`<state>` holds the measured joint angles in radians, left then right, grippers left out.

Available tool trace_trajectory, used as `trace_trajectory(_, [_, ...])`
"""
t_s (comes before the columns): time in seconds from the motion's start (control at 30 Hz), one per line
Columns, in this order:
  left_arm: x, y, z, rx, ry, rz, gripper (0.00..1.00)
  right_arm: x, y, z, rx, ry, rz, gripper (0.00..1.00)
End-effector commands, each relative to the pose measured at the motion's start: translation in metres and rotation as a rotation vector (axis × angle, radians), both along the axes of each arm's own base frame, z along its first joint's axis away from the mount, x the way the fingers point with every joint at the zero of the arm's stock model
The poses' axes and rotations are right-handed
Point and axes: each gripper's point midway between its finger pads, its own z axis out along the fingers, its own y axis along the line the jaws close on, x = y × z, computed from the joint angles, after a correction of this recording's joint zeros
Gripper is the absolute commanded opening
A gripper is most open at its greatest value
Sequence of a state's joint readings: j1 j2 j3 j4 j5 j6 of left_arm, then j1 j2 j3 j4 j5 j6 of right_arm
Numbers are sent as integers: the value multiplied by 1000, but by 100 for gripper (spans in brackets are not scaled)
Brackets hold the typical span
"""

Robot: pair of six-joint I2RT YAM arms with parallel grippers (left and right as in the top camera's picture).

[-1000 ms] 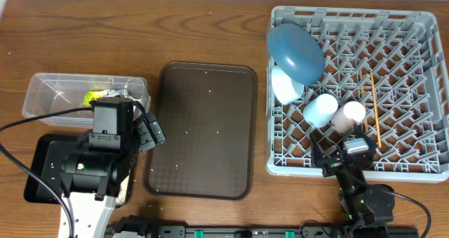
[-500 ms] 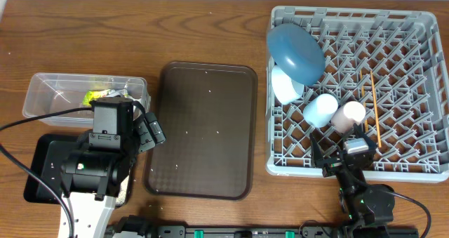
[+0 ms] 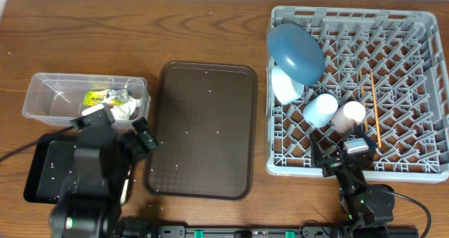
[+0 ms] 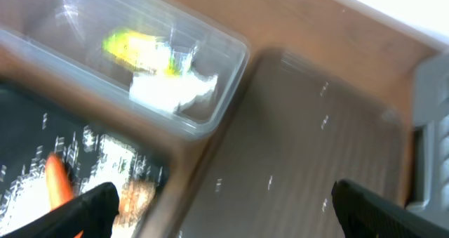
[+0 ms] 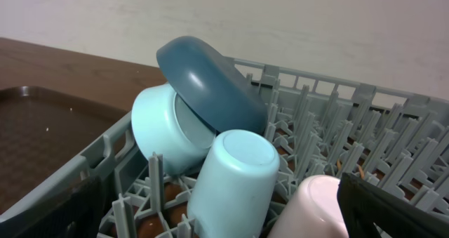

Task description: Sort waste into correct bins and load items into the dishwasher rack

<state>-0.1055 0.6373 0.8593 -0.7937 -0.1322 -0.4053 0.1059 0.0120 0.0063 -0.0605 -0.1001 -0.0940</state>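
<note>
Sorting looks finished. The wrapper (image 3: 95, 96) and tissue (image 3: 125, 109) lie in the clear tub (image 3: 42, 97), and the carrot (image 4: 59, 182) and rice (image 4: 105, 150) are in the black tray (image 3: 41, 169). The plate (image 3: 295, 48), bowl (image 3: 283, 87), blue cup (image 3: 319, 109), pink cup (image 3: 349, 115) and chopsticks (image 3: 374, 108) sit in the rack (image 3: 351, 15). The left gripper (image 4: 231, 213) hangs by the black tray, spread wide and empty. The right gripper (image 5: 221, 220), equally wide and empty, waits at the rack's front edge. Probably only parking both arms remains, unless the pale specks on the serving tray (image 3: 203, 111) are stray rice. Since a second ago the left arm has risen a little, uncovering more of the tub, while the right arm has not moved
</note>
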Motion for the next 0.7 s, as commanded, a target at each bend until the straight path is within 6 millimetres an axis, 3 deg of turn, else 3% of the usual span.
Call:
trace_trajectory(0.0, [-8, 14, 6, 96, -103, 7, 98, 0, -1, 0, 15, 3, -4, 99])
trace_trajectory(0.13, [-19, 21, 4, 120, -209, 23, 98, 0, -1, 0, 15, 3, -4, 99])
trace_trajectory(0.33, [-28, 27, -17, 125, -317, 51, 98, 0, -1, 0, 15, 3, -4, 99])
trace_trajectory(0.67, [-14, 25, -51, 121, -419, 51, 98, 0, -1, -1, 15, 4, -4, 99])
